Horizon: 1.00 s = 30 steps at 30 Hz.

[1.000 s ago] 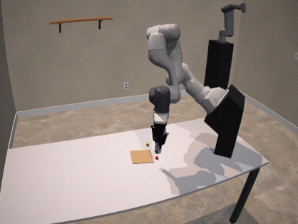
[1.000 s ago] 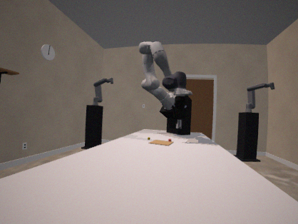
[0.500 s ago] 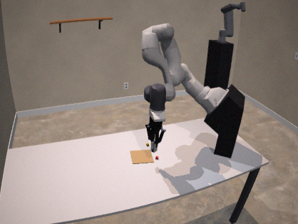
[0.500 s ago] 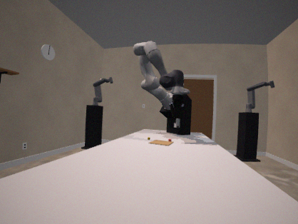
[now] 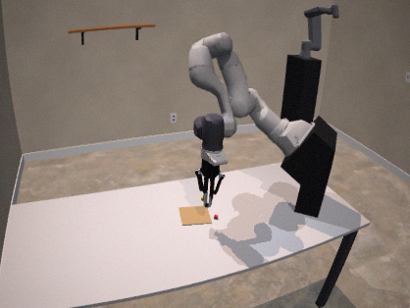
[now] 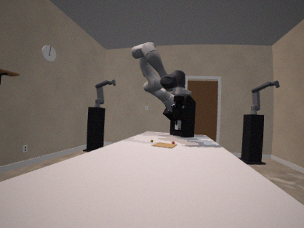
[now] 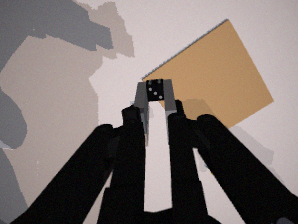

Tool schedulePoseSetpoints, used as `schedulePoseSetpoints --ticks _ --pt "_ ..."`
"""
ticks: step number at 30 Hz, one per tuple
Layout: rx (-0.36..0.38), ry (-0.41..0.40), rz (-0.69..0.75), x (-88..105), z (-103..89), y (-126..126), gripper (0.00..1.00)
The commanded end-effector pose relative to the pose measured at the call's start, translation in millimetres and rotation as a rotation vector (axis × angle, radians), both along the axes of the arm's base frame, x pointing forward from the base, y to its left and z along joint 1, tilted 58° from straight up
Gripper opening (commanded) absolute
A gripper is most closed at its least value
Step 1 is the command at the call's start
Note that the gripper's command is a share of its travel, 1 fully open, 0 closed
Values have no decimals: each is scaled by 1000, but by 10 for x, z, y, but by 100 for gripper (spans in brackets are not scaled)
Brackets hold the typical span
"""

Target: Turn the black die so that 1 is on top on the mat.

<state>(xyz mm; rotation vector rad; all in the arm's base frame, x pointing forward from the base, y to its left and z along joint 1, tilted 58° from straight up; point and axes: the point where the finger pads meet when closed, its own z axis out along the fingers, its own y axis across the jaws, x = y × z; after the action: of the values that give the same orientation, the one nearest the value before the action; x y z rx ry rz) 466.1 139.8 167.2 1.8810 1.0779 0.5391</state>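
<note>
My gripper [image 7: 156, 94] [image 5: 208, 202] is shut on the black die [image 7: 155, 90], which sits between the fingertips with a face of three white pips toward the wrist camera. It hangs a little above the table at the back right corner of the tan mat [image 7: 220, 75] [image 5: 194, 215] [image 6: 164, 145]. A small red die [image 5: 216, 216] [image 6: 173, 142] lies on the table just right of the mat. A small yellow die [image 6: 151, 141] [image 5: 202, 197] lies on the table behind the mat, close to the fingers in the top view.
The white table [image 5: 98, 245] [image 6: 145, 189] is long, with its curved front edge near the camera. The arm's black base [image 5: 311, 167] stands at the right end. Black pedestals with small grey robot arms stand beside the table.
</note>
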Motion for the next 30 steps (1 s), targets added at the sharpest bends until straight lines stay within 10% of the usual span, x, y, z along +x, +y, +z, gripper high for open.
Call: schedulePoseSetpoints --ticks 1,30 --pt "-130 74 92 23 65 -8 7" --pt "-463 295 337 116 330 -140 7"
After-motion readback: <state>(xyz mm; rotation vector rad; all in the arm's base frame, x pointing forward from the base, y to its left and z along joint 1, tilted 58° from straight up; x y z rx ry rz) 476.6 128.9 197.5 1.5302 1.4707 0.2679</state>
